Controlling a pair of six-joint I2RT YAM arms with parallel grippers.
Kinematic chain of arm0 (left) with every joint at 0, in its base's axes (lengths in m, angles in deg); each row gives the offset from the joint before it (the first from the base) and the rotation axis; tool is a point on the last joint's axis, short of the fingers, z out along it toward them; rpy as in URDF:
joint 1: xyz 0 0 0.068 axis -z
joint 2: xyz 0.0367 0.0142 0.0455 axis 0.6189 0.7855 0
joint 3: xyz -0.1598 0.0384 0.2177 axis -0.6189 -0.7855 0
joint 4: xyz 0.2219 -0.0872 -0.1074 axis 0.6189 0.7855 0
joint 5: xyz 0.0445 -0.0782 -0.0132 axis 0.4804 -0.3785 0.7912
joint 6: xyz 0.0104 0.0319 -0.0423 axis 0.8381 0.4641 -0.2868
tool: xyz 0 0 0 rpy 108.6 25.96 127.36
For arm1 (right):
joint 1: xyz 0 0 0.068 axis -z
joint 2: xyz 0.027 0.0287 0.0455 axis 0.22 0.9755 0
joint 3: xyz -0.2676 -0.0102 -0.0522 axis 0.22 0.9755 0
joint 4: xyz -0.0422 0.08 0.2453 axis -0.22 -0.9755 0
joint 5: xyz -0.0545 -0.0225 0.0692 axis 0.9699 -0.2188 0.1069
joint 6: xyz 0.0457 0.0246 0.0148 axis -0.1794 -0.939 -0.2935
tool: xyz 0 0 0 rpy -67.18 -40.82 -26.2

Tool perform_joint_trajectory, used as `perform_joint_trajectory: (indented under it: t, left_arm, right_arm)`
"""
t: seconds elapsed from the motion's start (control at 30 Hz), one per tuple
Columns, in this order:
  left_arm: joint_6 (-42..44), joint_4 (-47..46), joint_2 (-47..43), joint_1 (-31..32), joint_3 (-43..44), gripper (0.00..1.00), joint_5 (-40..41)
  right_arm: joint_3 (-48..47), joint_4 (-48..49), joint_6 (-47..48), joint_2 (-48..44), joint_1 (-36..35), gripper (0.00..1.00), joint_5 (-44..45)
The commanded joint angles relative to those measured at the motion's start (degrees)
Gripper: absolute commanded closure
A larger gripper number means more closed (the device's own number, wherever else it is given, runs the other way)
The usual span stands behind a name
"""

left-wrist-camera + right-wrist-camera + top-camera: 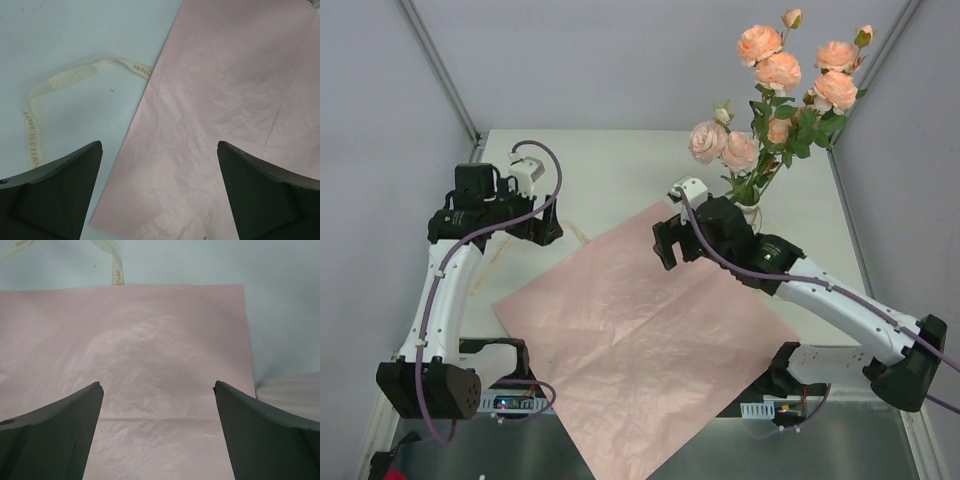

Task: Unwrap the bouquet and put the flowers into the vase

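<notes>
**Wrap off, flowers (790, 80) standing in vase (750, 212); task judged complete, nothing visibly left.**

Top view: vase with flowers at far right, just beyond right tool (668, 245); left tool (535, 232) well apart, at far left; pink paper sheet (640, 340) flat on worktop (610, 170) between them.
Left wrist view: tool spread, empty, above sheet's edge; loose cream ribbon (60, 80) beside it.
Right wrist view: tool spread, empty, over sheet; flowers out of frame.
</notes>
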Motion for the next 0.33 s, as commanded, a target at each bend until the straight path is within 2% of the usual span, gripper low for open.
perform_joint_trajectory:
  t: [0.0, 0.3]
  left_arm:
    - [-0.86, -5.45, 1.55, 2.27, -1.43, 0.01, 3.15]
    - [-1.30, -8.79, 4.10, 3.15, -6.53, 0.01, 2.45]
  right_arm:
    - [-3.29, 3.54, -2.19, 1.96, -2.30, 0.04, 5.38]
    - [-5.76, 0.20, -1.14, 4.16, -4.59, 0.04, 9.42]
